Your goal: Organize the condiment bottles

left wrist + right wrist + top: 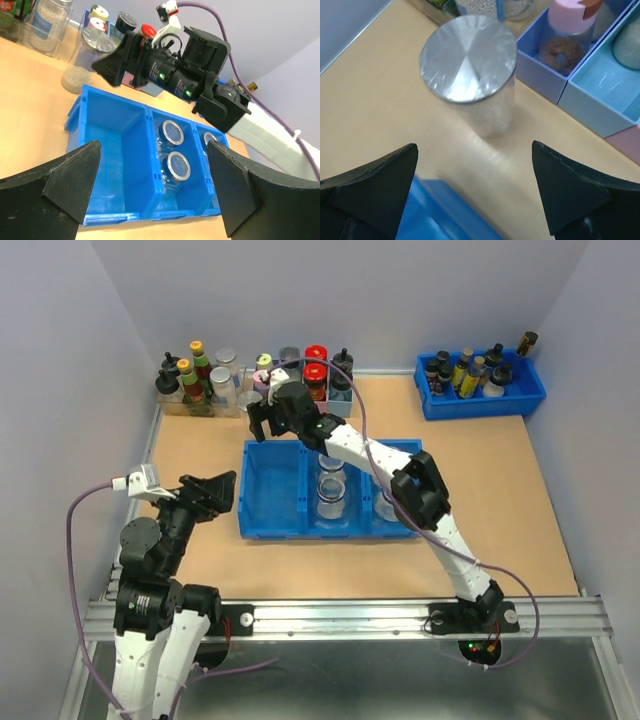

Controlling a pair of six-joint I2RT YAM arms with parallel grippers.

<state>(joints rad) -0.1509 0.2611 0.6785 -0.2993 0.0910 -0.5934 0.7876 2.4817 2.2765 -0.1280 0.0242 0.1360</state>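
A clear glass jar with a flat silver lid (pixel 468 57) stands on the table just beyond the open fingers of my right gripper (pixel 475 185). It also shows in the left wrist view (pixel 97 39). In the top view my right gripper (pixel 264 426) hangs behind the back left corner of the blue tray (pixel 272 530). Two lidded jars (pixel 331 468) (pixel 331 500) stand in the tray's middle compartment, and a third (pixel 212 138) in the right one is partly hidden by the right arm. My left gripper (pixel 215 495) is open and empty, left of the tray.
Bottles with coloured caps stand in clear and pale blue boxes (pixel 200 380) along the back left. A pink-capped bottle (pixel 570 12) stands in the box next to the lidded jar. A blue bin (pixel 480 390) of small dark bottles is at the back right.
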